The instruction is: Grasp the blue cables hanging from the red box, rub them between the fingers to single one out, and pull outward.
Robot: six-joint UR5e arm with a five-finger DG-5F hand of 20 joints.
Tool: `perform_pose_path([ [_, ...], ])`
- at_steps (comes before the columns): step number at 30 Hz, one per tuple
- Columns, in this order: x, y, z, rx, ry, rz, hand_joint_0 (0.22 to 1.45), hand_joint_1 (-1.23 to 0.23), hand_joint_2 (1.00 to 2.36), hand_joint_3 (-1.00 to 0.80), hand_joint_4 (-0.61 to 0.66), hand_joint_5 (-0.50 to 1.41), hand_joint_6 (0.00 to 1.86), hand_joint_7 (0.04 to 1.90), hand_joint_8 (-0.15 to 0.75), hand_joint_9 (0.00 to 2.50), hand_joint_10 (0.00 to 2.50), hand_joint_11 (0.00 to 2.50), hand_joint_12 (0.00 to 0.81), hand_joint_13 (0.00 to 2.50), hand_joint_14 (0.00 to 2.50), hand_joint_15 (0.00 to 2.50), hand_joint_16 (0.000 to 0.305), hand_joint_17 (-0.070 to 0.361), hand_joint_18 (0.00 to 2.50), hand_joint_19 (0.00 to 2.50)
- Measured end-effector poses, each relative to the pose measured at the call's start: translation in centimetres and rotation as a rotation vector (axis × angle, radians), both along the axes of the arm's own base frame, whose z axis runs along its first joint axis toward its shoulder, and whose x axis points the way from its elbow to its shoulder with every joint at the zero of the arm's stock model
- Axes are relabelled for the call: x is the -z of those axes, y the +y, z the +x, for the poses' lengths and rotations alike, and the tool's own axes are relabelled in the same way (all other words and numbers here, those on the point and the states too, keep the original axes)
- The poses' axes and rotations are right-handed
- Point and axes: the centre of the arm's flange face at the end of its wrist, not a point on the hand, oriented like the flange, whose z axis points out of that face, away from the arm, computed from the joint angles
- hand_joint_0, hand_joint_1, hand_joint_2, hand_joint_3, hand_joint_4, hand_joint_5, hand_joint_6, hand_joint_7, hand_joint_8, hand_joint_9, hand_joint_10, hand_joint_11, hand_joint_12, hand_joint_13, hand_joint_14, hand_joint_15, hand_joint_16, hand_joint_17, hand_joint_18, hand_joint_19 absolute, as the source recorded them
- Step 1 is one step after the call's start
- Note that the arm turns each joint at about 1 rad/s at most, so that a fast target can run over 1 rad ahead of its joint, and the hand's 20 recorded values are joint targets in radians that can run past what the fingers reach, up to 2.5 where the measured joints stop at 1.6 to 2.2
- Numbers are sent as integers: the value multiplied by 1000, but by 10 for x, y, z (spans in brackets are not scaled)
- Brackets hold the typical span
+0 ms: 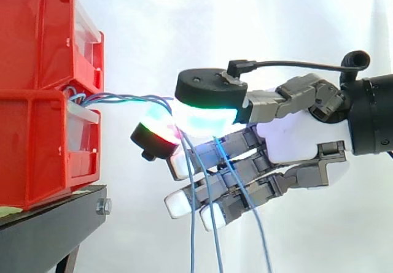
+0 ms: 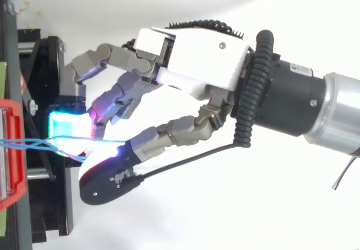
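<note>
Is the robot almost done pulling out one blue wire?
Not yet. Grabbing looks done: the hand's fingers pinch the blue cables just outside the red box. Singling one out is not done yet, since several strands seem to pass through the pinch and hang below together. Pulling one outward is left.

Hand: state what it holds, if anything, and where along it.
The hand pinches the blue cables between glowing pads, at the bend a short way out from the red box; the rest hangs free below.
</note>
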Motion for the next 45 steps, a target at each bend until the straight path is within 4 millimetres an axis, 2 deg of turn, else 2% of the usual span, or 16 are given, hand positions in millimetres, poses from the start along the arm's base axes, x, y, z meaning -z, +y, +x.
perform_pose_path([
  [7,0,0,0,0,-1,1,482,-662,1000,-500,-7,-126,876,984,217,929,16,690,322,781,22,547,44,98,789,583],
  [11,0,0,0,0,-2,1,543,-538,1000,-500,1,-128,862,1014,202,924,20,681,306,760,20,545,41,91,752,610],
  [15,0,0,0,0,-1,1,579,-553,1000,-500,7,-128,859,1032,200,927,17,670,302,749,21,546,40,89,738,619],
  [20,0,0,0,0,1,1,599,-637,1011,-337,22,-134,868,1129,208,922,19,678,300,742,20,537,40,89,733,609],
  [22,0,0,0,0,1,1,596,-676,1014,-264,19,-134,899,1067,210,922,19,686,302,744,20,527,40,91,744,605],
  [26,0,0,0,0,0,0,614,-769,1014,-148,20,-125,920,1055,227,932,18,649,315,765,18,503,44,99,794,568],
  [30,0,0,0,-1,0,-3,639,-839,1022,-44,-72,-116,927,1128,220,979,19,670,303,815,20,526,41,93,813,566],
  [39,0,0,0,0,4,-4,624,-880,1007,122,-179,-58,894,1237,218,1155,16,629,358,1002,20,553,50,113,983,514],
  [43,1,2,-2,-1,21,-8,626,-890,1001,137,-204,-51,890,1225,221,1054,13,478,359,945,20,508,52,116,984,481],
  [45,1,2,-5,-1,45,-15,625,-892,1005,134,-196,-50,890,1213,229,922,9,331,354,898,17,473,51,116,970,471],
])
